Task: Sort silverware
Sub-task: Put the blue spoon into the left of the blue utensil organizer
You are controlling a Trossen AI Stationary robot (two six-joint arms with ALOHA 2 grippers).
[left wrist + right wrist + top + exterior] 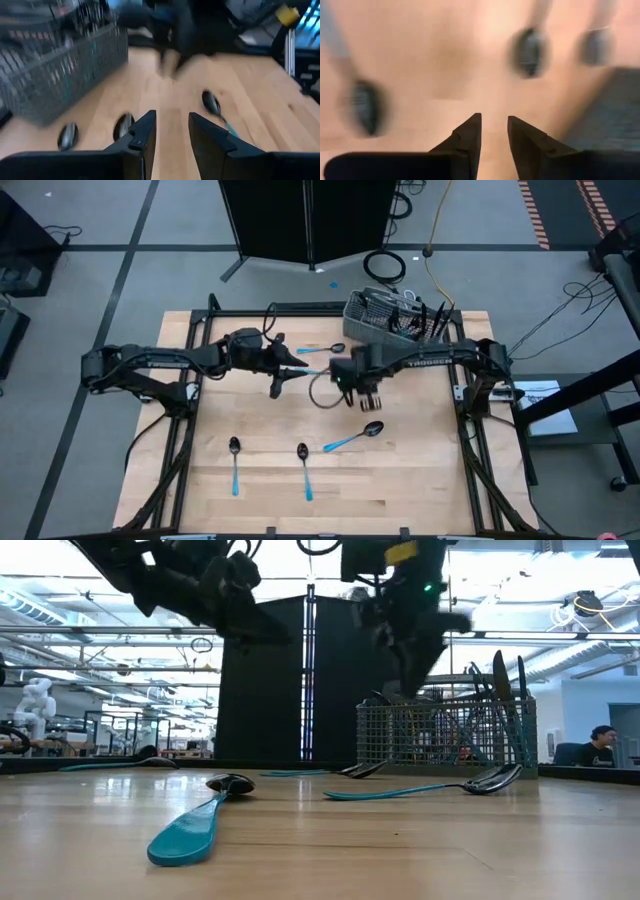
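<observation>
Both tools, left (172,134) and right (494,131), are hanging slightly parted and empty over mid-surface, close together. Spoons (352,437) are lying scattered in front, more cutlery standing in the mesh basket (372,312). The arms risk colliding.

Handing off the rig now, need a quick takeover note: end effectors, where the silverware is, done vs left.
Left end effector: open, empty, above mid-table.
Right end effector: open with a narrow gap, empty, above mid-table near the basket.
On the table: three spoons along the near side, one at left, one in the middle, one angled at right; two more spoons lie by the basket.
Done: the two spoons by the basket are lined up.
Left: silverware still stands in the basket; the three near spoons are not yet lined up. Neither arm holds anything.
</observation>
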